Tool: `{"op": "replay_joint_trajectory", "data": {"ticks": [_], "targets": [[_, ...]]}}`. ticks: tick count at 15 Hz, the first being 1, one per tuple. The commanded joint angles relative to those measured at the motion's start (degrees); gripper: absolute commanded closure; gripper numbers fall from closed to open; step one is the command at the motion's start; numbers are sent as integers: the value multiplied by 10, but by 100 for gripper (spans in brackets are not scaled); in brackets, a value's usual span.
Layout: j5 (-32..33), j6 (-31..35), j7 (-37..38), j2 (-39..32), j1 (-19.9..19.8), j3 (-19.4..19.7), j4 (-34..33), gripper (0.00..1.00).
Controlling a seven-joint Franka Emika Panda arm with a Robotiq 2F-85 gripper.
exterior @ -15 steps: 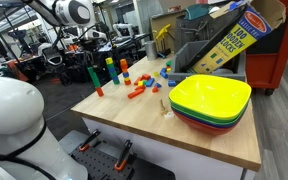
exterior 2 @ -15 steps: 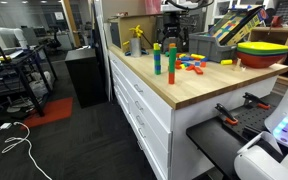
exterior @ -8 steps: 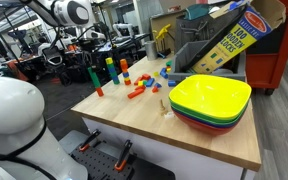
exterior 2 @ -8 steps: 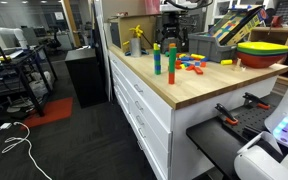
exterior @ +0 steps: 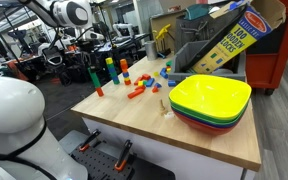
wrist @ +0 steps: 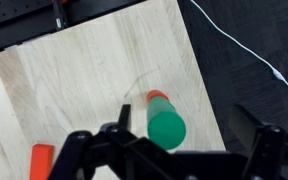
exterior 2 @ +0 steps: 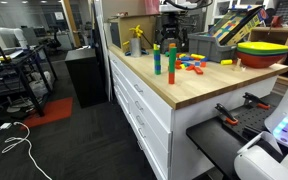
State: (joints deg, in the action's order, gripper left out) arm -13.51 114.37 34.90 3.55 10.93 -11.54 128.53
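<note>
Wide-open gripper (wrist: pixel 186 126), nothing in it, and in the wrist view its dark fingers (wrist: pixel 124 118) stand to either side of a green cylinder (wrist: pixel 166 128). That cylinder sits directly below, a touch nearer one finger than the other, standing upright with its long axis pointing straight up at the camera. Smooth, matte paint and a round top, with a red piece (wrist: pixel 158 97) peeking out from under it, so it looks like a stack, green over red. It stands near the corner of the desk (wrist: pixel 74 90), pale wood with a fine straight grain. Off to the side lies an orange-red block (wrist: pixel 42 158), well apart. Further along, in an exterior view, a blue-and-green tower (exterior: pixel 110 68) stands upright, then loose coloured blocks (exterior: pixel 136 88) lie scattered flat. Beyond those, nested glossy bowls (exterior: pixel 209 100), yellow on top, and at the back a tilted cardboard box (exterior: pixel 224 40).
</note>
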Motion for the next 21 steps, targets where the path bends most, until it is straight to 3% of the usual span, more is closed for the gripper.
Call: {"op": "replay_joint_trajectory", "data": {"ticks": [1,21], "targets": [[-13,3,1,12,-1,-1,6,0],[-11,5,2,8,5,-5,-1,0]]}}
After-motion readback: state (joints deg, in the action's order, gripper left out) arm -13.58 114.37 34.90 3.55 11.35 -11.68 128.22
